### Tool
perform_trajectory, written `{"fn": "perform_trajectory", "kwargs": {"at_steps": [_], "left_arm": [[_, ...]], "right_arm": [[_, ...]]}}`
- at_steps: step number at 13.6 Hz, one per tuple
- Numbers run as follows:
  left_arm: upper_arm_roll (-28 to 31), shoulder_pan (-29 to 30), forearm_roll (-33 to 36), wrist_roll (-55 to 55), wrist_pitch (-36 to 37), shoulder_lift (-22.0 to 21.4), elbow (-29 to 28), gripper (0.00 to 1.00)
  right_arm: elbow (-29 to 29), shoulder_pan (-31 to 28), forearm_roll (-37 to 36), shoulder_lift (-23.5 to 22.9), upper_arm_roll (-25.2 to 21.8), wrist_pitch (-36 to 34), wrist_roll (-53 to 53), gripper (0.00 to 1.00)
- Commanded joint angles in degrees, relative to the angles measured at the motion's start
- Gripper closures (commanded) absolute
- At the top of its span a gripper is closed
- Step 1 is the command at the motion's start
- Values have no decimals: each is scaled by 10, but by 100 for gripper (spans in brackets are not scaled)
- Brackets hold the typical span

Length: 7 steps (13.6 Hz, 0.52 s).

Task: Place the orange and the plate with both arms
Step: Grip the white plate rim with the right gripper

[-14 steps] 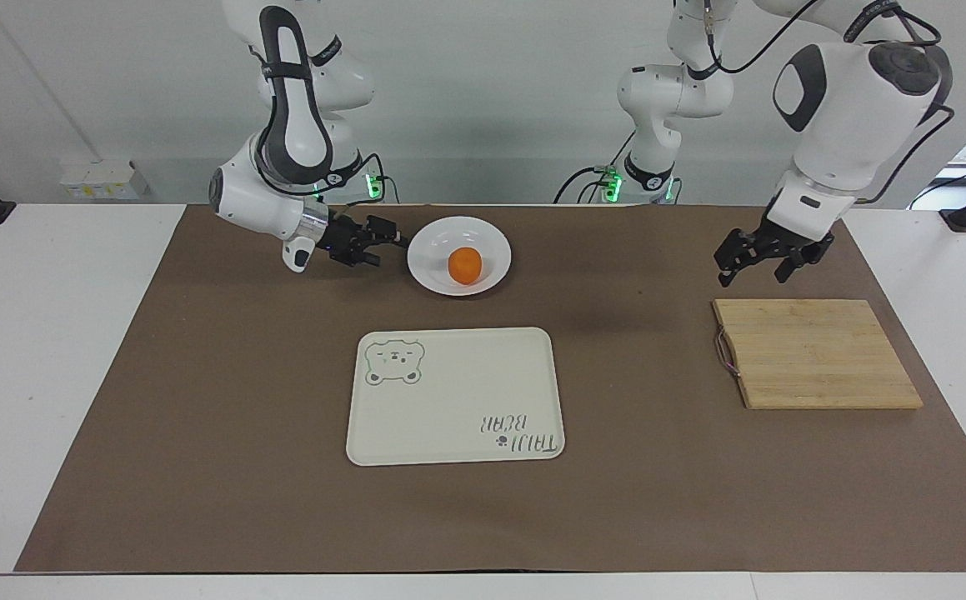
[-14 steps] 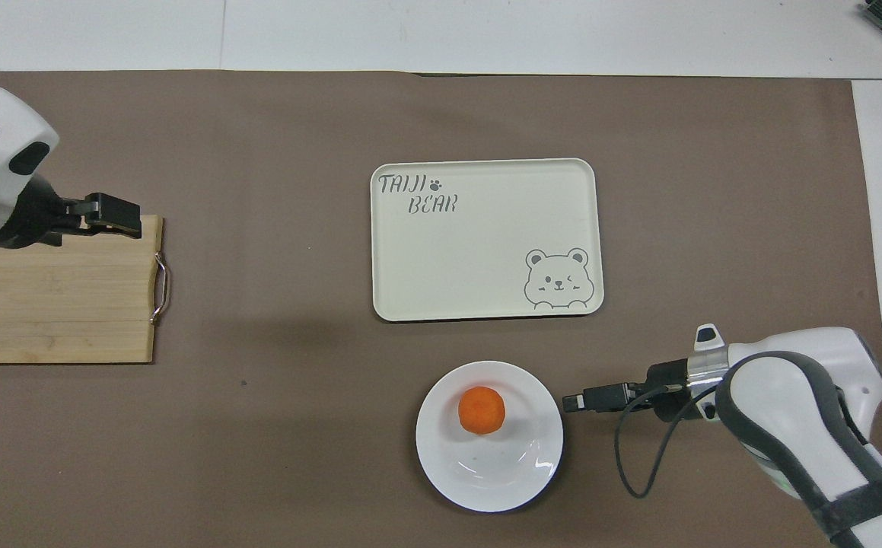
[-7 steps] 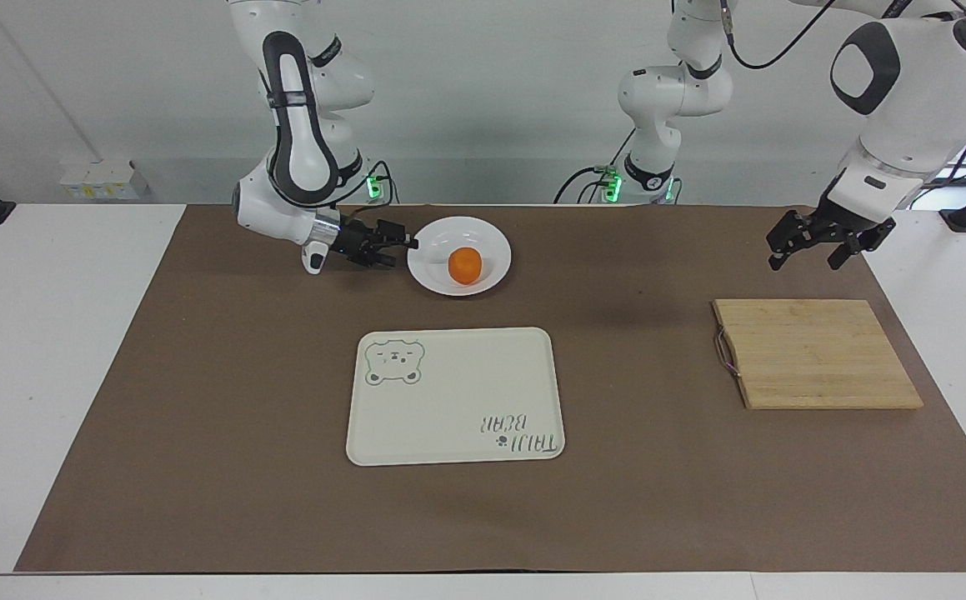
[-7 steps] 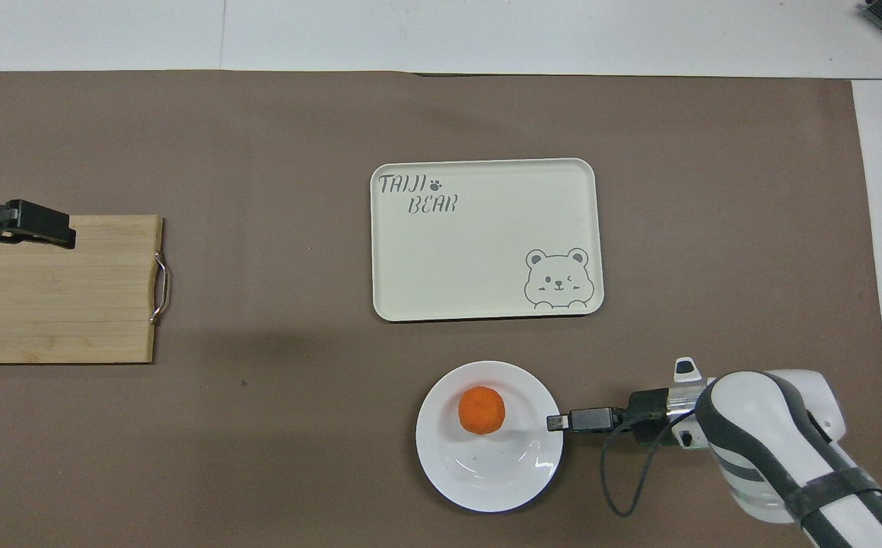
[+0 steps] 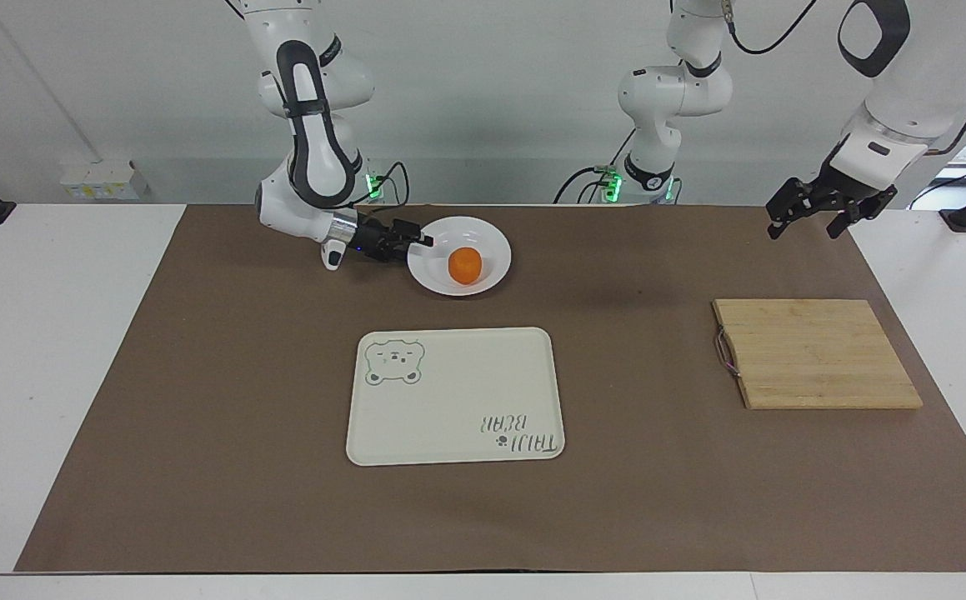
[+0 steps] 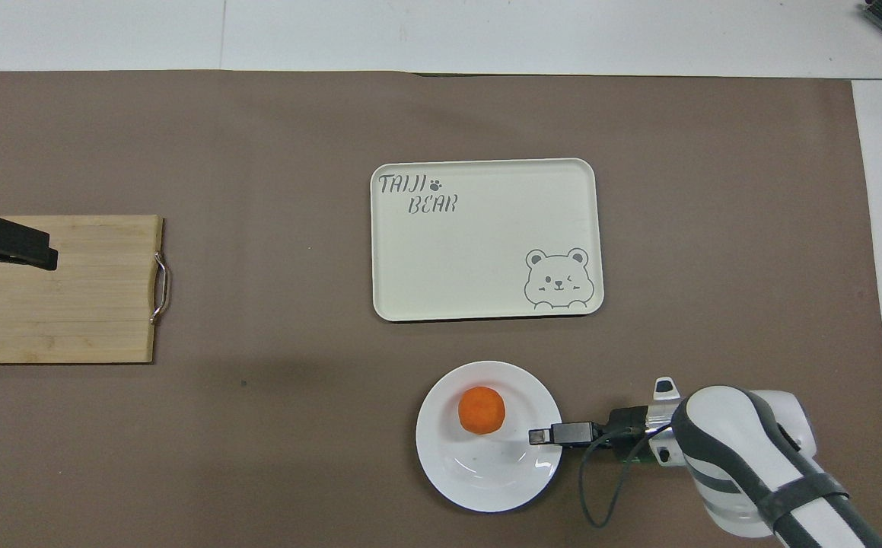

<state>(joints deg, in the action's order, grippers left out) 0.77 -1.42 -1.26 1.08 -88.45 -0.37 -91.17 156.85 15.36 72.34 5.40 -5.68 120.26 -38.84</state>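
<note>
I see 2 arms over the desk (image 5: 74, 333), which has a brown mat (image 5: 224, 400) on it. The right pincer (image 5: 421, 240) lies low and level at the plate (image 5: 495, 250), tips reaching over the rim on the right arm's side; fingers spread, holding nothing, and I cannot tell if they touch the rim. In the overhead view the right pincer (image 6: 539, 435) overlaps the plate (image 6: 486, 479) edge beside the orange (image 6: 482, 409).

The orange (image 5: 465, 265) sits in the plate, off centre. The plate rests on the mat close to the robots, nearer to them than the bear tray (image 5: 457, 400).

The left pincer (image 5: 806, 215) hangs in the air at the left arm's end of the desk, fingers wide apart, empty, high over the wooden board (image 5: 816, 354). From overhead the left pincer (image 6: 7, 242) covers part of the wooden board (image 6: 83, 304). The tray and board hold nothing.
</note>
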Motion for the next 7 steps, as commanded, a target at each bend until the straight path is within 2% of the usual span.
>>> {"fn": "perform_trajectory", "kwargs": {"at_steps": [1, 3, 4, 5, 7], "left_arm": [[-3, -3, 11, -10, 27, 12, 22, 0], [-3, -6, 11, -8, 28, 4, 14, 0], [-4, -5, 10, -9, 27, 4, 13, 0], [-4, 1, 9, -11, 17, 5, 13, 0], [-2, 3, 9, -10, 23, 4, 13, 0]], "right_arm": [[15, 12, 25, 2, 1, 19, -18, 44], [15, 19, 25, 1, 1, 24, -18, 75], [14, 20, 25, 0, 1, 24, -18, 94], [14, 20, 25, -1, 1, 26, -18, 100], [8, 21, 25, -9, 1, 28, -45, 100]]}}
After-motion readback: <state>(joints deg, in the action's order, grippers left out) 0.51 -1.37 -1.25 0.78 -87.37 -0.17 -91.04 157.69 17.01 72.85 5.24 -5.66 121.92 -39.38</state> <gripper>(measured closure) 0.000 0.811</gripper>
